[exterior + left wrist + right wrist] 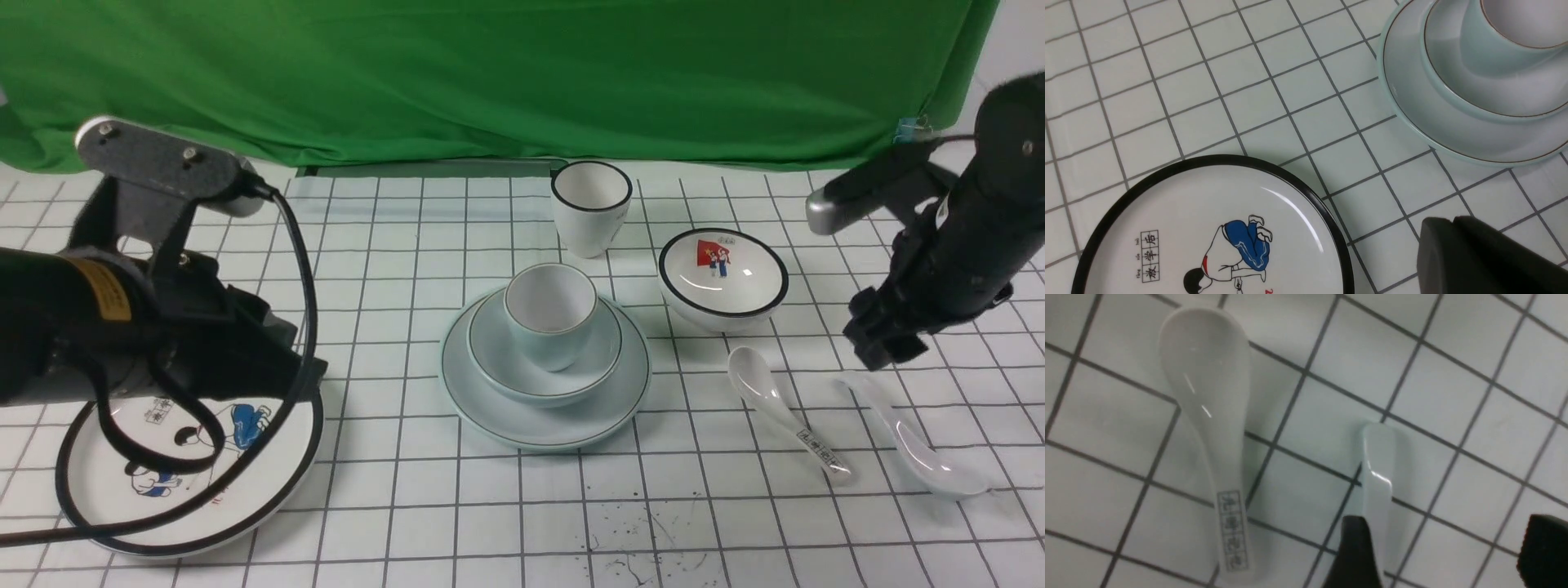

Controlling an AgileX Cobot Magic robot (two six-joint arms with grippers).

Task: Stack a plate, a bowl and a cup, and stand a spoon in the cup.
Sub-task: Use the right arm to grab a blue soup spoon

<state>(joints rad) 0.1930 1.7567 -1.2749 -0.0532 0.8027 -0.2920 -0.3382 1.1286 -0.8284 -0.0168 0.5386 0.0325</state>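
Front view: stacked at centre, plate [545,429] under bowl [531,388] under cup [551,314], mouth up, probably so as to take a handle. Left to do: spoon [914,437], flat on the table [392,343] at right, hollow up, well apart from the stack, just right of the labelled spoon [784,412]. Long axis far-left to near-right; handle tip pointing far-left, scoop end near-right. Right gripper [886,351] poised over that handle tip, likely because the raised curve there offers a hold. Right wrist view: jaws spread wide, handle close inside one finger [1353,555], off centre; no pinch yet. Left gripper [1453,232] parked above the cartoon plate [1167,196] at near left, jaws pressed together, holding nothing, presumably kept clear of the work.
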